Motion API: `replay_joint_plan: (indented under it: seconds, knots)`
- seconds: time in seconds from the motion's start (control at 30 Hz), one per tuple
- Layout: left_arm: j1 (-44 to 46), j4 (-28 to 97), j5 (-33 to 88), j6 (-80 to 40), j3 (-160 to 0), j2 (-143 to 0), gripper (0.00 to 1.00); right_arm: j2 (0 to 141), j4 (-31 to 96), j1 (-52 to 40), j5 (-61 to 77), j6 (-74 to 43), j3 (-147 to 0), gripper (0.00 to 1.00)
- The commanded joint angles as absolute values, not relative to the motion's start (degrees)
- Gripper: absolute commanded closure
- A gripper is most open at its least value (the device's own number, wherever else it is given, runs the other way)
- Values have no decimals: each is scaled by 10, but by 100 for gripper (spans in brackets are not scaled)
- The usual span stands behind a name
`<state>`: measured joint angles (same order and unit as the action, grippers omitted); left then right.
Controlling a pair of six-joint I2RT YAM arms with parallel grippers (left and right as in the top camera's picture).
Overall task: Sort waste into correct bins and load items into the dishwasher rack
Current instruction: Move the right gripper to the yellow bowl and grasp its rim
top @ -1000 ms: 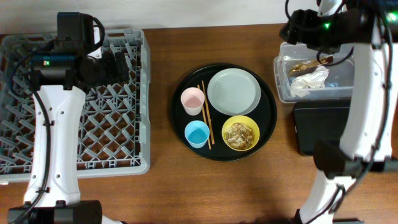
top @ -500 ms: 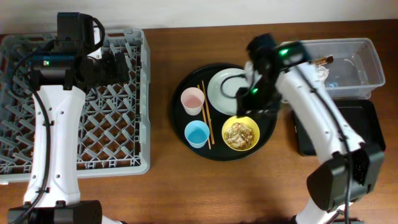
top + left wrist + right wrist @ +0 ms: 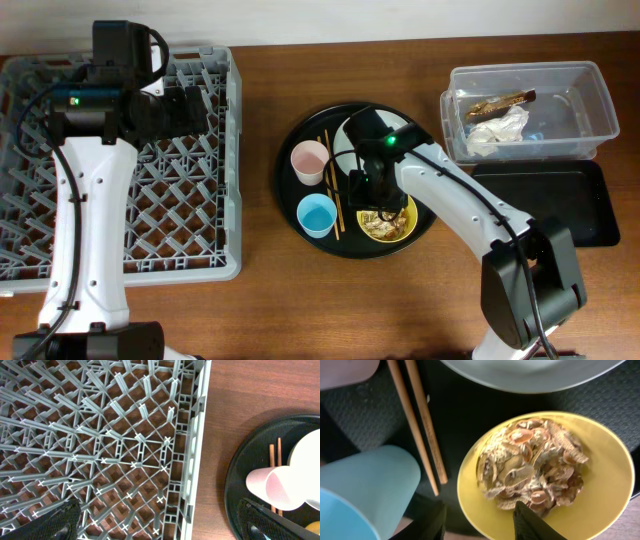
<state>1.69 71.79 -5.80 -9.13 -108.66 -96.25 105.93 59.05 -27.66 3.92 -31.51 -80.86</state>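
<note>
A round black tray (image 3: 288,192) holds a pink cup (image 3: 309,161), a blue cup (image 3: 317,215), wooden chopsticks (image 3: 333,190), a grey plate (image 3: 352,140) and a yellow bowl (image 3: 398,226) of food scraps. My right gripper (image 3: 374,203) is open low over the bowl. In the right wrist view the gripper (image 3: 482,522) straddles the near rim of the yellow bowl (image 3: 590,500), one finger inside and one outside, next to the blue cup (image 3: 365,490). My left gripper (image 3: 165,525) is open and empty over the grey dishwasher rack (image 3: 180,200).
A clear bin (image 3: 580,110) with wrappers and crumpled paper stands at the back right. A black bin (image 3: 545,205) lies in front of it. The rack's right wall (image 3: 192,460) runs close to the tray (image 3: 240,485).
My right arm has swung left from the clear bin to the tray and dropped onto the yellow bowl. The left arm has not moved.
</note>
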Motion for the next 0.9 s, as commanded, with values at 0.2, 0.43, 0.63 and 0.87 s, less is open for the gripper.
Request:
replay_joint_plan:
  seconds: [0.2, 0.43, 0.63, 0.87]
  knots:
    - [16, 719, -54, -98, -1096, -967, 1, 1059, 555, -283, -16, -358, -804, 60]
    - [16, 719, -54, -98, -1096, -967, 1, 1092, 535, -290, -4, -428, -804, 60]
    - [16, 719, -54, -98, -1096, -967, 1, 1101, 522, -293, 3, -440, -804, 61]
    - [16, 719, -54, -98, -1096, -967, 1, 1101, 522, -293, -3, -440, -782, 69]
